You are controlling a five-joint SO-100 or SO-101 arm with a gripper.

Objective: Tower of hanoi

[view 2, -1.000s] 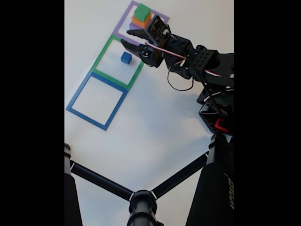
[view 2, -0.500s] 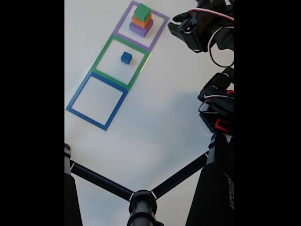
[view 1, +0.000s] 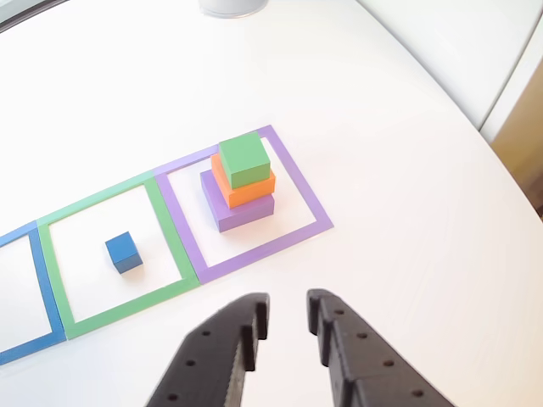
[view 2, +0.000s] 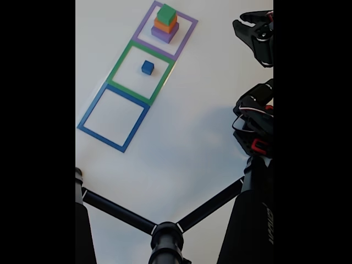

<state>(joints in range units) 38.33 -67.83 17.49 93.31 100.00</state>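
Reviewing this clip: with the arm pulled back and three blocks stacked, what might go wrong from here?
1. The green square block sits turned slightly askew on the orange square block and purple square block; gripping it could drag the orange one along.
2. The gripper has only a narrow gap between its fingers, probably too narrow for that green block.
3. The small blue cube is easy to knock when reaching nearby.

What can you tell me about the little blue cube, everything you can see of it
The blue cube is a small, plain, matte block with crisp edges, its top lighter than its sides. It sits flat on the white table, alone inside the green square outline, roughly centred and clear of the tape. Nothing touches it: the three-block stack stands in the neighbouring purple outline, and the empty gripper is apart from it.
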